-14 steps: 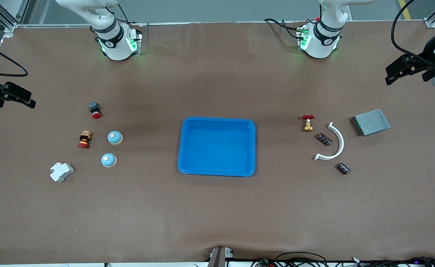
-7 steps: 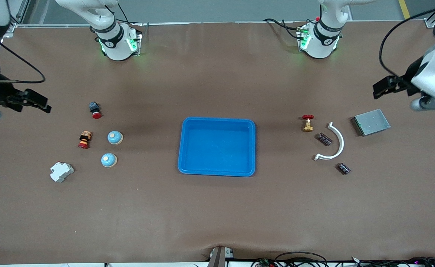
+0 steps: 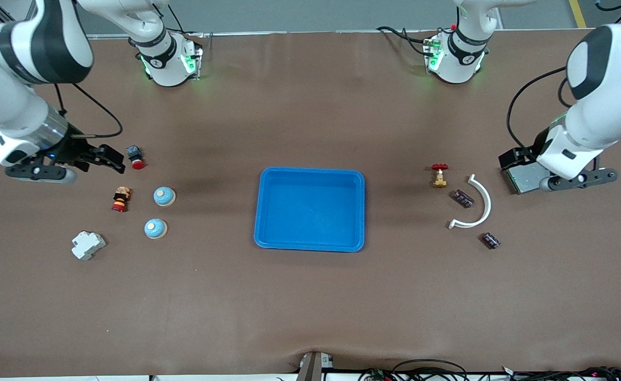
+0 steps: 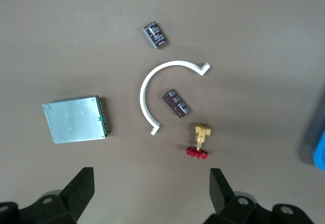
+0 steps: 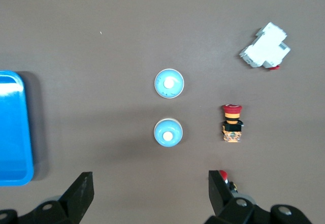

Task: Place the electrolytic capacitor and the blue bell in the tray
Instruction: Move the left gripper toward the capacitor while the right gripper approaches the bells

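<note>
i see the blue tray (image 3: 311, 209) at the middle of the table, with nothing in it. it also shows at the edge of the right wrist view (image 5: 12, 127) and as a blue sliver in the left wrist view (image 4: 319, 148).

the right gripper (image 3: 110, 160) hangs over the table toward the right arm's end, just beside a red-capped push button (image 3: 136, 156). its fingers (image 5: 81, 193) are spread apart and grasp nothing. near it lie two blue bells: the farther blue bell (image 3: 164, 196) (image 5: 168, 132) and the nearer blue bell (image 3: 155, 228) (image 5: 168, 83), both well apart from the tray. a red emergency-stop button (image 3: 121, 199) (image 5: 232, 123) lies on its side beside the farther bell. a white circuit breaker (image 3: 88, 245) (image 5: 265, 46) lies nearer the front camera than all of these.

the left gripper (image 3: 512, 157) is over the grey metal plate (image 3: 522, 177) (image 4: 76, 119) toward the left arm's end. its fingers (image 4: 223, 191) stand wide apart and released, holding nothing. near it a white curved bracket (image 3: 478, 203) (image 4: 157, 89) lies flat. one electrolytic capacitor (image 3: 462, 198) (image 4: 176, 103) lies inside the bracket's curve; a second electrolytic capacitor (image 3: 491, 241) (image 4: 156, 34) lies outside it, nearer the front camera. a brass valve with a red handwheel (image 3: 439, 175) (image 4: 199, 142) lies just beside the first capacitor. both capacitors are on the table, well apart from the tray.
</note>
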`<action>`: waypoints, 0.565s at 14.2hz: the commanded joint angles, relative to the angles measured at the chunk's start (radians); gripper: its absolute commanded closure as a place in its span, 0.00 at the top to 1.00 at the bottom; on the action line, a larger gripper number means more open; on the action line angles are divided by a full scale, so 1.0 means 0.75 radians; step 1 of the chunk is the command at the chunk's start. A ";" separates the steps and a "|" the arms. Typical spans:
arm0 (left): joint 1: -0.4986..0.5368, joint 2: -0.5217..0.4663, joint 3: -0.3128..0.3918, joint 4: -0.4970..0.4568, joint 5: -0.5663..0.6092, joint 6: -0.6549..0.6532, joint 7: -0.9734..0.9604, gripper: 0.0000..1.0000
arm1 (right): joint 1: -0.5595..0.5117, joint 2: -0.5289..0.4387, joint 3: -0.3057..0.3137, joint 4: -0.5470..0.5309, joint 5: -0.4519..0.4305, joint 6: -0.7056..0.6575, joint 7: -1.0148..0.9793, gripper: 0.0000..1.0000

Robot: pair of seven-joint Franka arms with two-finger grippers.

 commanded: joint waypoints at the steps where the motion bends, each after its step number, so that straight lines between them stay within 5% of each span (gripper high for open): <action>1: 0.012 -0.076 -0.060 -0.170 -0.014 0.141 -0.140 1.00 | 0.015 -0.045 -0.005 -0.173 0.016 0.168 0.019 1.00; 8: 0.032 0.000 -0.066 -0.376 -0.014 0.405 -0.395 1.00 | 0.029 0.114 -0.005 -0.204 0.014 0.295 0.019 1.00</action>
